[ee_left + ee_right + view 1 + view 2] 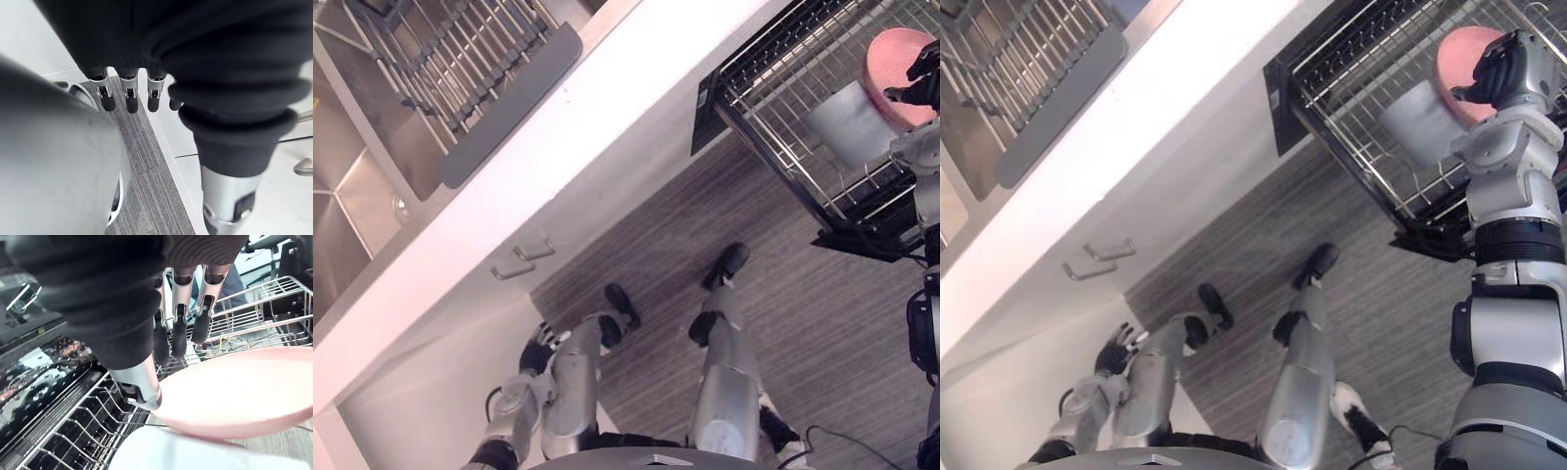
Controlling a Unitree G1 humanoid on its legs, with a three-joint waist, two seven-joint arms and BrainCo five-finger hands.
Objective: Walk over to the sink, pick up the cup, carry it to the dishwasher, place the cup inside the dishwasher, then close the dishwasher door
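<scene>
Pink plate (1456, 61): in the wire dishwasher rack (1351, 69), directly under the right hand (1503, 73), its broad round pale face turned up toward the palm.
Right hand: reaches out over the rack. In its wrist view the fingers (178, 333) run straight and side by side, with their dark tips just past the plate's far rim. The thumb (139, 384) stands apart from them at the near rim. Nothing is curled round the plate. I cannot tell whether the tips touch it.
Grey-white vessel (1418, 122): in the same rack, just beside the pink plate on the thumb side of the right hand and touching or nearly touching it.
Left hand (1116, 352): hangs low at the robot's side, well apart from the right hand and the rack, close to the white cabinet front (440, 392). Its fingers (128, 98) are straight and loose, holding nothing.
White countertop (607, 108): beyond both hands, running across the view.
Sink (342, 196): beyond the countertop on the left hand's side, steel, with a wire drainer (460, 59) over it.
Cabinet handles (533, 252): two, on the white front out ahead of the left hand.
Floor (803, 323): grey wood-grain, under the rack and both hands.
</scene>
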